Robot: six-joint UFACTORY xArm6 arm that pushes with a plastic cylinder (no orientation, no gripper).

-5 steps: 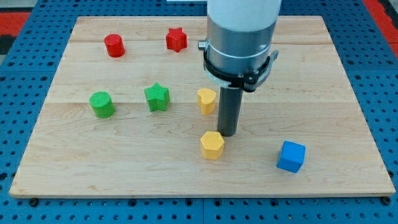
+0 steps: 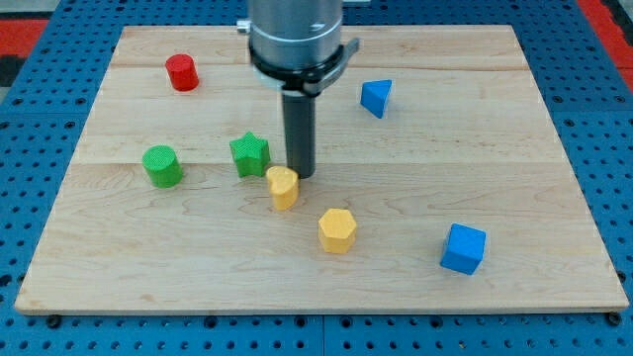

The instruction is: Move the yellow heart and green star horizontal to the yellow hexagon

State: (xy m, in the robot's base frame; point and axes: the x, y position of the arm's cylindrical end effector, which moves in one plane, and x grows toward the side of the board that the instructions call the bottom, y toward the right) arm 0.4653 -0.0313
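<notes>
Yellow heart (image 2: 283, 186) shifted left, my tip (image 2: 301, 175) touching — green star (image 2: 249, 154) near.

Robotics lab, blue pegboard bench (image 2: 40, 119), wooden board (image 2: 475, 148)

My tip (image 2: 301, 176) has swung from the yellow hexagon's (image 2: 337, 229) upper right toward the view's left, and now sits touching the yellow heart's (image 2: 283, 186) upper right. The heart has slid down-left. The arm now hides the red star, and a blue triangular block (image 2: 375, 97) shows to its right.
</notes>
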